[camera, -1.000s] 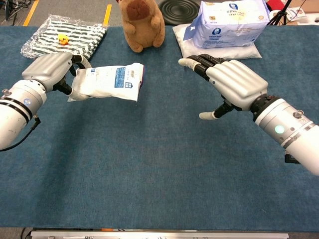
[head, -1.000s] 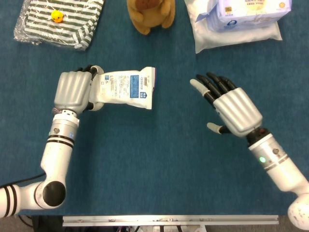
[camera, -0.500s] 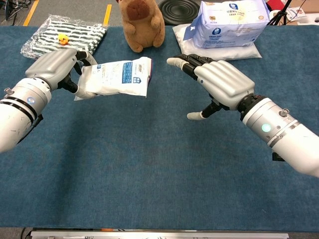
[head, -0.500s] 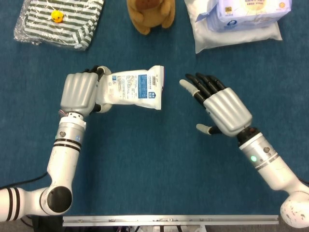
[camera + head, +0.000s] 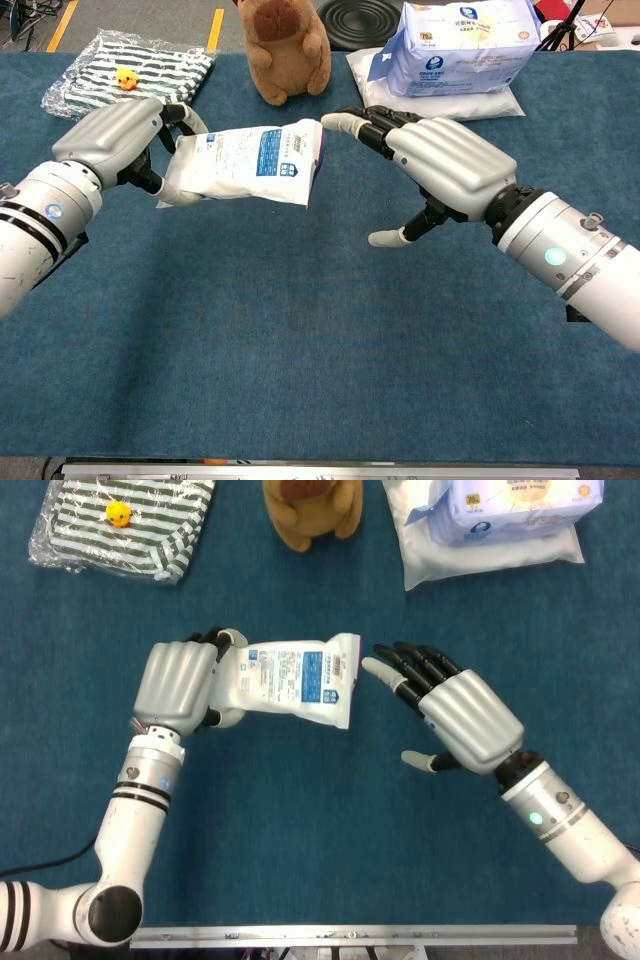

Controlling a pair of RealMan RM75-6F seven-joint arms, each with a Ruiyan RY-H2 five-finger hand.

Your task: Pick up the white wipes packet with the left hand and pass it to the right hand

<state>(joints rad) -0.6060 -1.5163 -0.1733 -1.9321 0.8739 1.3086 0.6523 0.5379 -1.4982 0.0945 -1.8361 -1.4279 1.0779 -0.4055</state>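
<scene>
Now, at the far left of the blue table [image 5: 300, 810], the striped cloth bundle [image 5: 125, 525] lies in its corner, well away from the work. Nearer the middle, the left hand [image 5: 180, 685] grips the white wipes packet [image 5: 298, 676] by its left end, fingers wrapped over the top edge and the thumb underneath, so the packet juts out to the right, clear of the table as the chest view shows it. Over the last second this hand has carried the packet steadily rightward, and the right hand [image 5: 455, 715] has come in to meet it; the gap between packet and right hand, wide a second ago, has all but closed. That puts the pass at its meeting point: pickup done, handover about to begin.

The right hand is spread, palm turned toward the packet, fingers stretched forward and the thumb dropped low and apart. It holds nothing. Its fingertips [image 5: 383, 670] sit just beside the packet's free right edge; whether they already touch it I cannot tell from either view. The likely next need is for those fingers to slide over the free end and close with the thumb before the left hand lets go.

Behind, the brown plush toy [image 5: 310, 515] and, at the right, the large packs of wipes [image 5: 500, 520] stand well apart from both hands.
</scene>
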